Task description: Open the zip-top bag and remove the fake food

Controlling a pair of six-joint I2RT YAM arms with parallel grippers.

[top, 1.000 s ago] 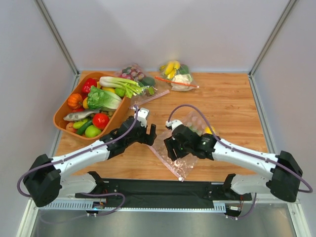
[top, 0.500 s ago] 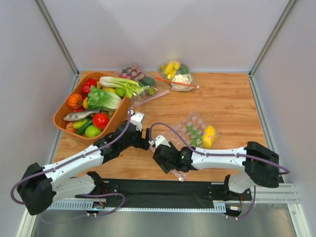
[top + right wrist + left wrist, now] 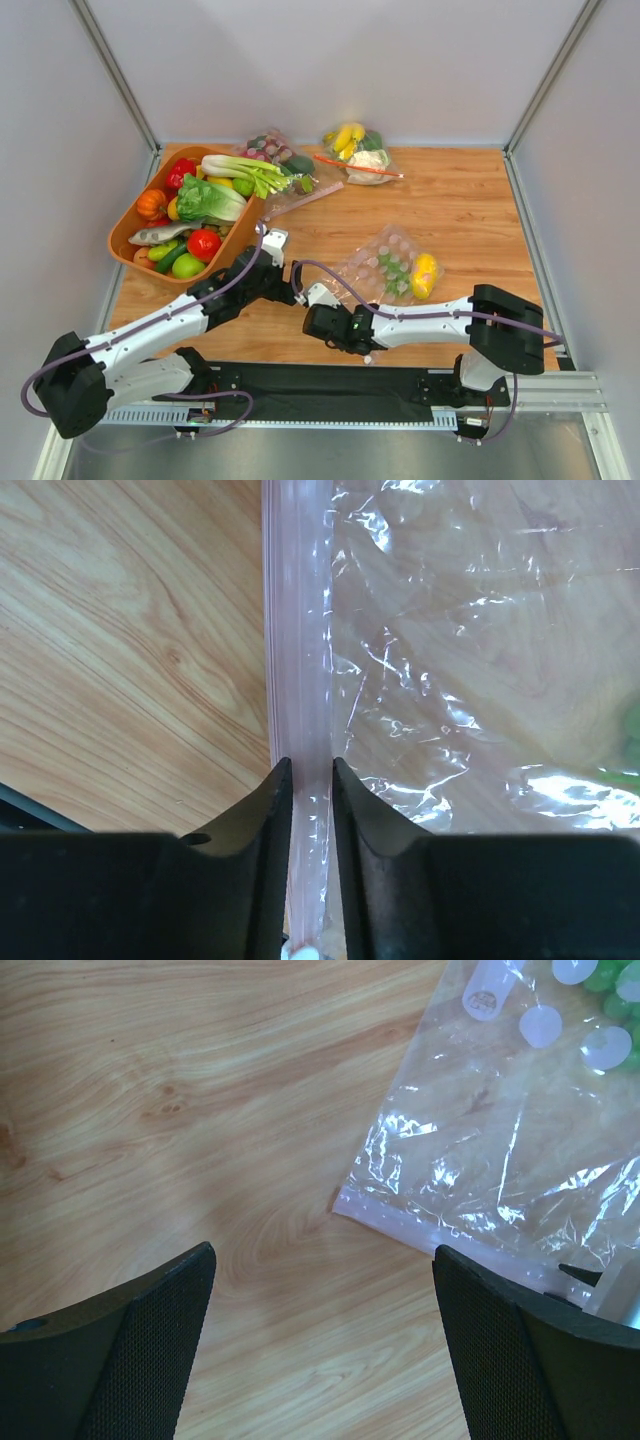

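Observation:
The zip-top bag [image 3: 385,262] lies flat on the wood right of centre, clear with pale dots. Inside it are green grapes [image 3: 394,270] and a yellow lemon piece [image 3: 424,276]. My right gripper [image 3: 318,325] is low at the bag's near-left end. In the right wrist view, that gripper [image 3: 311,780] has its jaws closed on the pink zip strip [image 3: 298,660], which fills the narrow gap. My left gripper [image 3: 283,290] hovers just left of the bag. In the left wrist view it [image 3: 325,1340] is open over bare wood, the bag's corner [image 3: 345,1200] ahead and grapes [image 3: 610,978] beyond.
An orange basket [image 3: 122,238] of fake vegetables stands at the back left, a leafy green stalk [image 3: 240,168] lying across its top. Two other clear bags sit at the back: one with dark grapes [image 3: 272,148], one with banana and cauliflower [image 3: 355,148].
My right arm came down toward the table, and its jaws narrowed onto the pink strip. My left gripper drew back slightly and stayed open.

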